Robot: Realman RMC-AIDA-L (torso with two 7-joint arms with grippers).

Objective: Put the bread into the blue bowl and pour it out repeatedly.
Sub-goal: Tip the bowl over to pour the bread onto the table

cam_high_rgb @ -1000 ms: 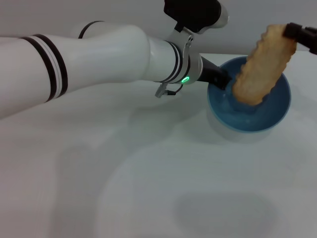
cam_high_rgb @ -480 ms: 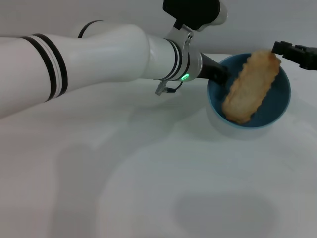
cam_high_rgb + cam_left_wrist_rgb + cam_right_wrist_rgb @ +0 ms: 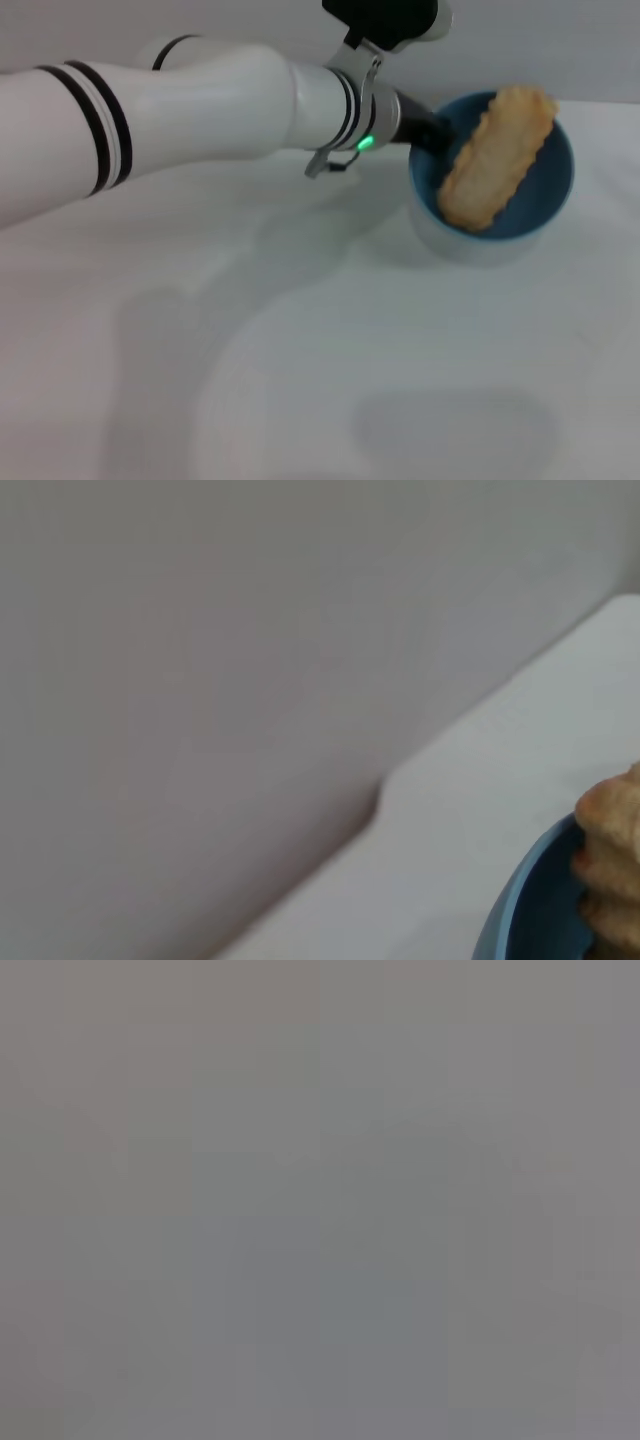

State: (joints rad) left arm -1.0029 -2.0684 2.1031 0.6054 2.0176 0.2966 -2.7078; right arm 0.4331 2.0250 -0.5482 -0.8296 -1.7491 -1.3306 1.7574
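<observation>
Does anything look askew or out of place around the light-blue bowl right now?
Only one thing: the elongated golden-tan toy bread lies slanted across the glossy light-blue bowl, its far end propped on the rim rather than settled inside. The left gripper is at the bowl's rim. Nothing spilled.

- Head view: even, diffuse light; soft shadows on the white table (image 3: 300, 380).
- Left wrist view: soft focus throughout.
- Right wrist view: uniform featureless grey.

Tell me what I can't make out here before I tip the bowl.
- Left gripper: in the head view its fingers show over the blue bowl rim, but its wrist view doesn't show them.
- Bowl floor: covered by the bread.
- Right gripper: in no view; its wrist view is blank grey.
- Left wrist view: bowl and bread cut off at the edge.
</observation>
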